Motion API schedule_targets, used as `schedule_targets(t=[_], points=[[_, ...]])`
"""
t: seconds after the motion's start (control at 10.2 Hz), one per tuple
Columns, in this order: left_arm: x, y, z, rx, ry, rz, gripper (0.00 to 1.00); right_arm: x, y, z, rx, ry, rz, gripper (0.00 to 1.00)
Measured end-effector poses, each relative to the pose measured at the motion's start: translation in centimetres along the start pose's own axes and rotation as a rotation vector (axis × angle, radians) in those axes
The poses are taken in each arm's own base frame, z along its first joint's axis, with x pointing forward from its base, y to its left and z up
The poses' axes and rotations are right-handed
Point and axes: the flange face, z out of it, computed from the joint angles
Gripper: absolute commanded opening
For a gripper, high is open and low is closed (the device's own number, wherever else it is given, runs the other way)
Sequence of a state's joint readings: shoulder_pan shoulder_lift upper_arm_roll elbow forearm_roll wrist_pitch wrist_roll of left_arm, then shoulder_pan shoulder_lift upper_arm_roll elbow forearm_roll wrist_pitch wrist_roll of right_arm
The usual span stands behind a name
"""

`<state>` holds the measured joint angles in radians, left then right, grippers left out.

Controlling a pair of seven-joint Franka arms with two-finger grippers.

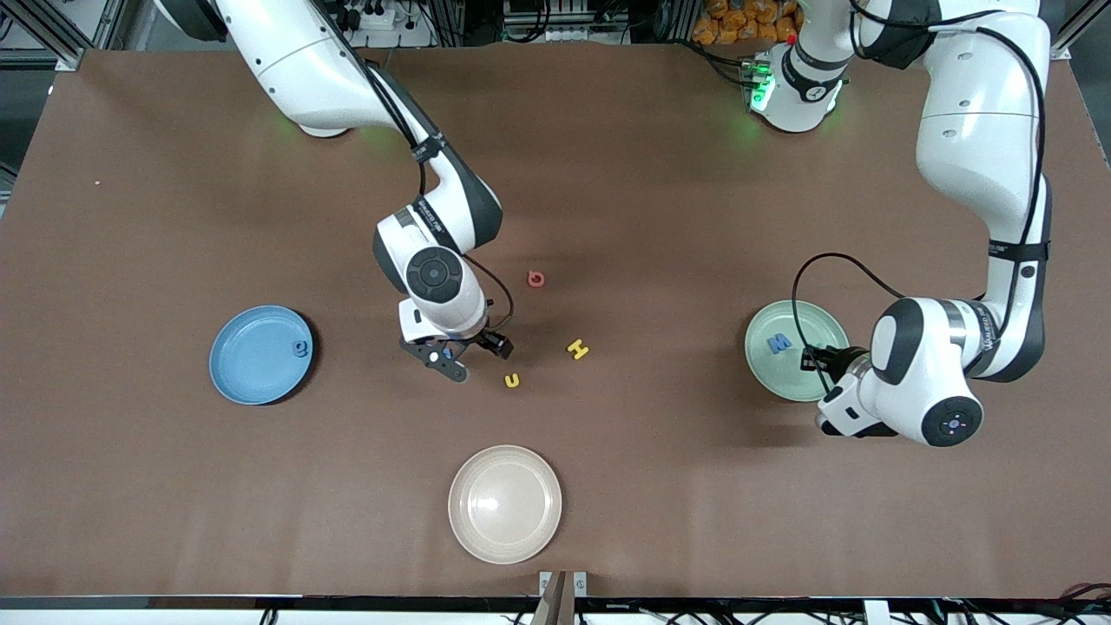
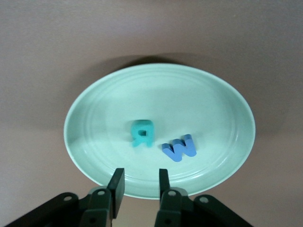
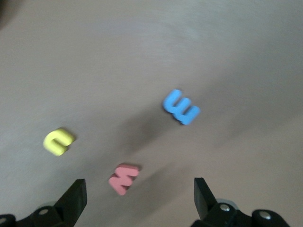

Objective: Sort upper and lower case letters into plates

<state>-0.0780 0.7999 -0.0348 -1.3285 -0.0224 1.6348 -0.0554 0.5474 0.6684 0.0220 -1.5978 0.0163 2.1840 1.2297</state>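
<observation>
In the front view, the blue plate [image 1: 260, 354] was seen at nine o'clock on the counter [image 1: 174, 217], with one small blue letter [image 1: 300, 349] in it, and the mint plate [image 1: 796, 349] at three o'clock. The right tool [image 1: 457, 356] was held over the counter's middle, with the yellow H [image 1: 578, 349] at its three o'clock, tilted. In the left wrist view, the left tool [image 2: 140, 182] was shown over the mint plate's rim, its fingers a narrow gap apart and empty; a teal R [image 2: 142, 133] and a blue W [image 2: 179, 148] lay flat in the plate, just beside each other. In the right wrist view, the right tool [image 3: 138, 187] was spread wide and empty above a pink letter [image 3: 123, 178], judged the next pick. That letter's long axis lay oblique to the line between the fingers, so the wrist should be turned until the fingers closed across the narrow width, and the nearby yellow letter [image 3: 58, 141] should be left undisturbed.
</observation>
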Motion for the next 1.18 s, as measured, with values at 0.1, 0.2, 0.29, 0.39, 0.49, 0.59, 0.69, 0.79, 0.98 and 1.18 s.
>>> schedule_targets(t=[0.1,0.2,0.29,0.39,0.49,0.59,0.69,0.79,0.98,1.18], points=[[0.0,0.2,0.0,0.001,0.001,0.002,0.91,0.7,0.2,-0.1,0.002,0.000,0.117,1.00],[0.0,0.2,0.0,0.001,0.003,0.003,0.99,1.2,0.3,-0.2,0.007,0.000,0.209,1.00],[0.0,0.3,0.0,0.001,0.005,0.005,0.99,0.9,0.1,-0.2,0.011,0.000,0.260,1.00],[0.0,1.1,-0.1,0.000,0.008,0.010,0.97,0.5,-0.1,-0.1,0.024,0.002,0.282,1.00],[-0.1,2.7,-0.1,-0.009,0.010,-0.003,0.95,0.1,-0.4,0.4,0.051,0.007,0.302,1.00],[-0.3,5.1,0.0,-0.043,0.009,-0.052,0.95,-0.4,-0.6,1.4,0.076,0.010,0.315,1.00],[-0.5,8.3,0.1,-0.083,0.018,-0.131,0.95,-1.4,-0.9,2.7,0.079,0.010,0.310,1.00],[-0.6,12.1,0.1,-0.116,0.045,-0.219,0.95,-2.5,-1.2,3.8,0.073,0.009,0.300,1.00],[-1.3,20.3,0.8,-0.171,0.109,-0.380,0.90,-3.4,-1.4,5.0,0.065,0.009,0.289,1.00],[-1.2,25.2,2.1,-0.304,0.122,-0.560,0.88,-4.1,-1.5,5.7,0.057,0.008,0.277,1.00]])
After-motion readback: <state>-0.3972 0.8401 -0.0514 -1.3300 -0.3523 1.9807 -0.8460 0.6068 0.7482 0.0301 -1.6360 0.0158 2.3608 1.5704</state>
